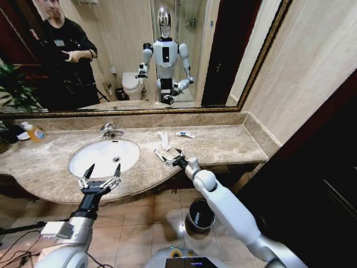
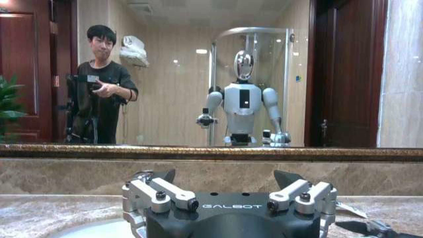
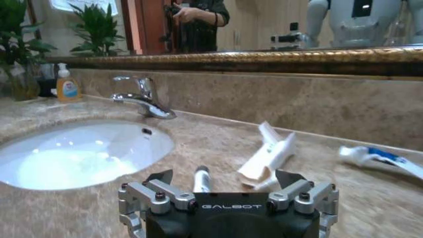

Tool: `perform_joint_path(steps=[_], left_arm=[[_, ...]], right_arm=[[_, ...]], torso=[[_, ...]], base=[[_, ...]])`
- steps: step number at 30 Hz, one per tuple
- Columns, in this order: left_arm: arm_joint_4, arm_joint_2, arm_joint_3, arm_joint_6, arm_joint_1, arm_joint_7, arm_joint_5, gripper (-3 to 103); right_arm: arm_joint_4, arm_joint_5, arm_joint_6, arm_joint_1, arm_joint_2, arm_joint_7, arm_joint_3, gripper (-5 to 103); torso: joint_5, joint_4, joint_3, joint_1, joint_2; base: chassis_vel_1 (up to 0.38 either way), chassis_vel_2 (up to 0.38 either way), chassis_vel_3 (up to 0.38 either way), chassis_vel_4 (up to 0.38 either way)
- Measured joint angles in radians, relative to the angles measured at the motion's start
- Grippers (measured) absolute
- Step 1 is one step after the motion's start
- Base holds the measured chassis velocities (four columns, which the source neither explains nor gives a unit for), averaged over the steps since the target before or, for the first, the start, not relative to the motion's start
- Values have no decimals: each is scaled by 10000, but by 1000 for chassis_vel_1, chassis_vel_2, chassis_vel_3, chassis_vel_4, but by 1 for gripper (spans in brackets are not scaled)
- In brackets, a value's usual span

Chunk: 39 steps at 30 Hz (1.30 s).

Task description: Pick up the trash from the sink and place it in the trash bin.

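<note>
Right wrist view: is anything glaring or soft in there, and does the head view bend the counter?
Right wrist view: bright highlights wash out the sink bowl; the white wrappers and the tube between the right gripper fingers read slightly soft. Head view: wide-angle lens curves the counter edge and mirror frame; light reflects off the floor tiles by the trash bin. Left wrist view: the left gripper is sharp.

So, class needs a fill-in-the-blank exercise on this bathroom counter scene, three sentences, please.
1. The right gripper hovers, fingers open, over a slim white tube lying on the beige-brown ____ counter.
2. The left gripper is open above the front rim of the oval white ____.
3. The dark round trash bin stands on the tiled ____.

Missing words: marble; sink; floor
</note>
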Motion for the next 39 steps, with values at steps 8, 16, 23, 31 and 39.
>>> perform_joint_path(steps=[8, 16, 23, 31, 39], left_arm=[[0, 0, 0, 0, 0, 0, 0, 100], [0, 0, 0, 0, 0, 0, 0, 100], [0, 0, 0, 0, 0, 0, 0, 100], [0, 0, 0, 0, 0, 0, 0, 100], [0, 0, 0, 0, 0, 0, 0, 100]], right_arm=[[-294, -64, -88, 313, 338, 356, -377, 100], [-422, 137, -364, 453, 551, 966, -704, 100], [-489, 731, -902, 595, 546, 1839, -965, 100], [-717, 947, -1114, 713, 497, 2017, -1148, 91], [-932, 970, -1062, 755, 455, 1777, -1119, 79]], torso=[[-1, 0, 0, 0, 0], [1, 0, 0, -1, 0], [2, -1, -1, -1, 0], [2, -1, -1, -1, 0], [3, -1, -1, -1, 0]], base=[[0, 0, 0, 0], [0, 0, 0, 0], [0, 0, 0, 0], [0, 0, 0, 0], [0, 0, 0, 0]])
